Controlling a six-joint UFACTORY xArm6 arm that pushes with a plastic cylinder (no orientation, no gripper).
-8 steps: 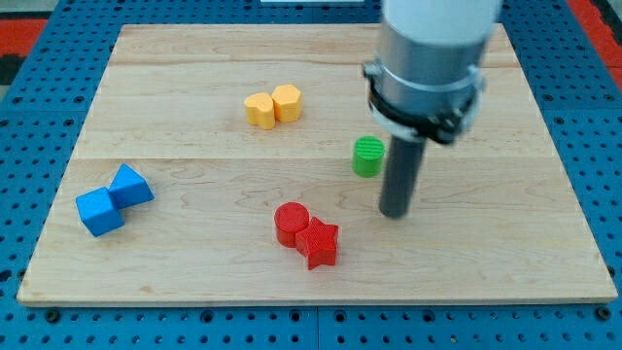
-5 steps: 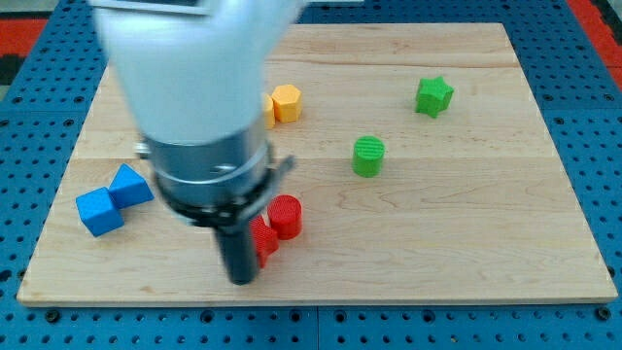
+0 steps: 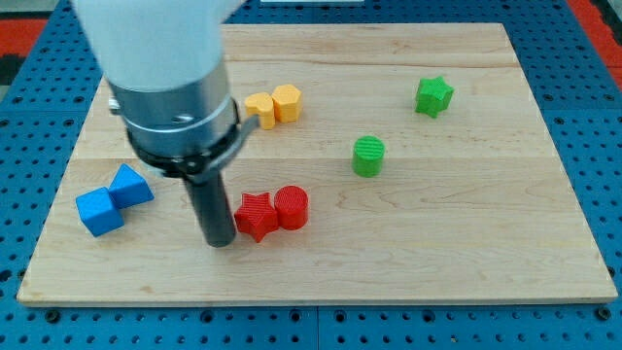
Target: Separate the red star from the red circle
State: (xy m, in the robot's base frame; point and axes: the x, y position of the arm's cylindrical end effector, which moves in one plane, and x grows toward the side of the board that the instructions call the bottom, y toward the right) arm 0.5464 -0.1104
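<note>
The red star (image 3: 256,216) lies low in the middle of the wooden board (image 3: 466,233). The red circle (image 3: 292,207) touches its right side. My tip (image 3: 219,240) rests on the board just left of the red star, close to it or touching it. The rod and the arm's grey body rise above it toward the view's top left.
A blue cube (image 3: 99,212) and a blue block (image 3: 130,186) touch at the left. A yellow block (image 3: 259,109) and a yellow hexagon (image 3: 287,101) touch at upper middle. A green circle (image 3: 368,156) sits at centre right, a green star (image 3: 433,95) at upper right.
My tip swept from the right of the red pair round to their left. The red star now lies left of the red circle instead of lower right. The pair still touch.
</note>
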